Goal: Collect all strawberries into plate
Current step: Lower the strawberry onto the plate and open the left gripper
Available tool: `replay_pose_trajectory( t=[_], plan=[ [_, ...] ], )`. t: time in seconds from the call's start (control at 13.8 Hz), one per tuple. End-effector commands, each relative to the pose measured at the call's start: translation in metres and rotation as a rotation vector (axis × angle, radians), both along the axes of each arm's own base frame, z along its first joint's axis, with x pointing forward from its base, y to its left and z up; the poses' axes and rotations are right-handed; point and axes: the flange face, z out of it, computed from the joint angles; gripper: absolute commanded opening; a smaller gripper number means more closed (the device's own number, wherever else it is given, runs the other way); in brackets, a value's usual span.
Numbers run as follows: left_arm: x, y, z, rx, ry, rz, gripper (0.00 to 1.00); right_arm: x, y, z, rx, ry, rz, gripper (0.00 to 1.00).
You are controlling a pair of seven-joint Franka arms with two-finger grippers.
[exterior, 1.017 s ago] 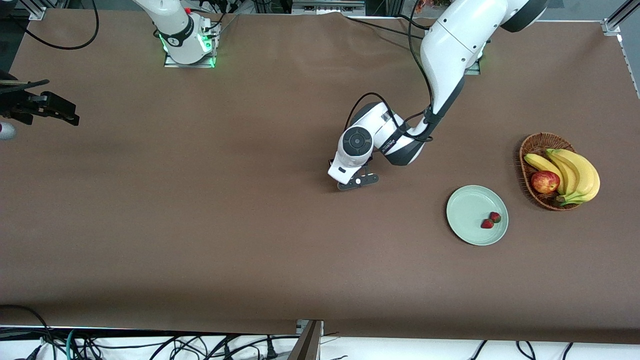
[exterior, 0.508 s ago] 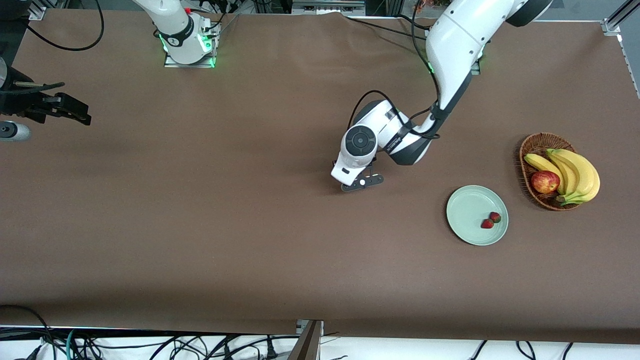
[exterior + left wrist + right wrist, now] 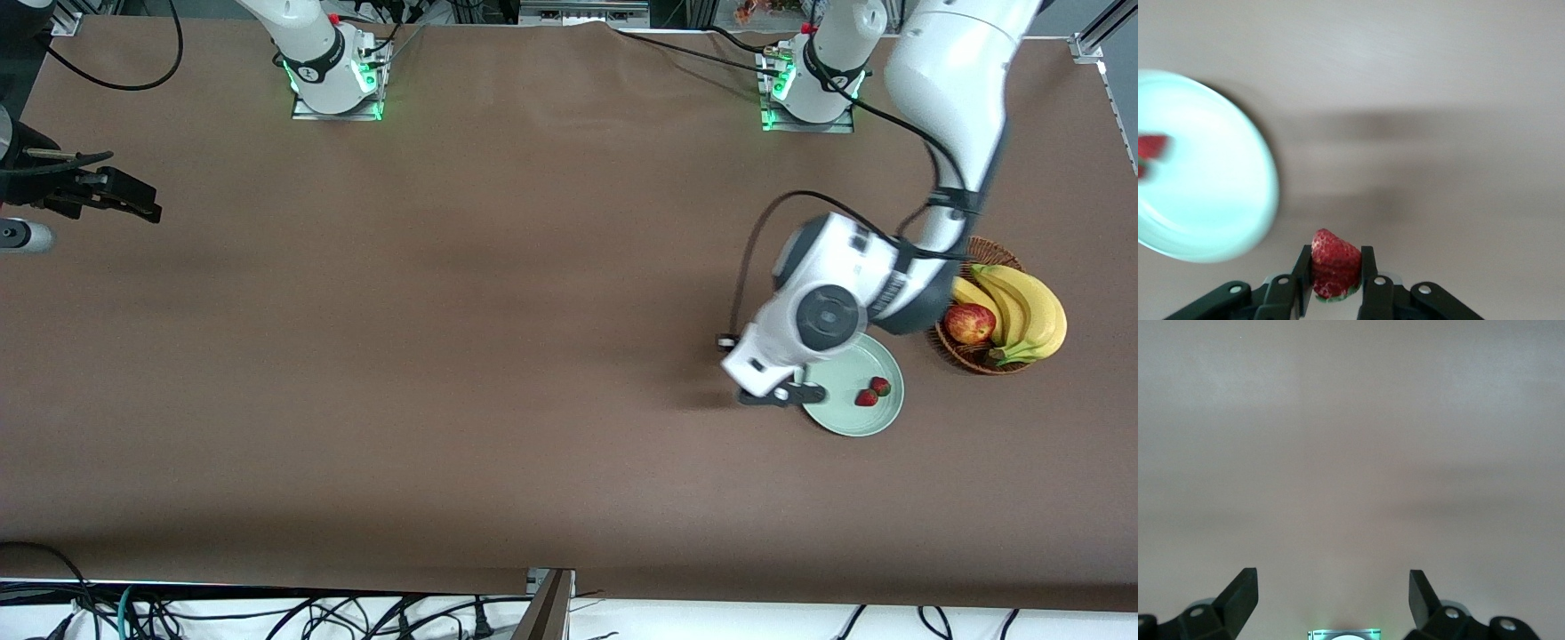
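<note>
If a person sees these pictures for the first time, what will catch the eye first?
First, the left gripper, shut on a red strawberry, over the edge of the mint-green plate, where two strawberries already lie. Beside the plate, a wicker basket holds bananas and an apple. The right gripper waits open at its end of the table.

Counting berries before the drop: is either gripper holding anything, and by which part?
The left gripper pinches a strawberry across its sides, beside the plate. The right gripper is open, holding nothing.
</note>
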Motion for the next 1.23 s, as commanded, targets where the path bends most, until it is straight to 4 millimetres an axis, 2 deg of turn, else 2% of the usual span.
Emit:
replay_pose_trajectory(
  t=[0.0, 0.15, 0.36, 0.51, 0.58, 0.65, 0.73, 0.8, 0.87, 0.94, 1.02, 1.09, 1.16],
  plan=[
    [0.008, 0.042, -0.022, 0.055, 0.030, -0.157, 0.00, -0.004, -0.001, 0.001, 0.018, 0.006, -0.019, 1.00],
    [0.014, 0.076, -0.053, 0.071, 0.056, -0.232, 0.00, -0.004, -0.001, 0.001, 0.018, 0.005, -0.020, 1.00],
    [0.013, 0.093, -0.067, 0.111, 0.068, -0.275, 0.00, -0.003, -0.001, 0.000, 0.017, 0.008, -0.019, 1.00],
    [0.013, 0.092, -0.069, 0.110, 0.070, -0.277, 0.02, -0.003, 0.000, -0.001, 0.019, 0.011, -0.019, 1.00],
    [0.012, 0.092, -0.069, 0.110, 0.071, -0.277, 0.18, -0.003, 0.000, -0.001, 0.019, 0.011, -0.019, 1.00],
    [0.012, 0.091, -0.069, 0.104, 0.072, -0.271, 0.95, -0.002, 0.001, -0.001, 0.020, 0.009, -0.017, 1.00],
    [0.013, 0.091, -0.067, 0.102, 0.071, -0.270, 1.00, -0.002, 0.001, -0.001, 0.025, 0.009, -0.017, 1.00],
    [0.013, 0.086, -0.061, 0.102, 0.064, -0.274, 1.00, -0.003, 0.003, -0.001, 0.043, 0.011, -0.020, 1.00],
    [0.016, 0.080, -0.048, 0.098, 0.045, -0.274, 1.00, -0.003, 0.003, -0.001, 0.048, 0.011, -0.020, 1.00],
    [0.017, 0.071, -0.023, 0.095, 0.010, -0.278, 1.00, -0.003, 0.002, -0.001, 0.048, 0.011, -0.022, 1.00],
    [0.016, 0.057, 0.008, 0.085, -0.022, -0.282, 1.00, -0.003, 0.002, -0.001, 0.048, 0.011, -0.020, 1.00],
    [0.011, 0.050, 0.036, 0.084, -0.029, -0.275, 1.00, -0.003, 0.002, -0.001, 0.048, 0.011, -0.020, 1.00],
    [0.007, 0.050, 0.077, 0.085, -0.042, -0.256, 1.00, -0.003, 0.001, -0.001, 0.048, 0.011, -0.023, 1.00]
  ],
)
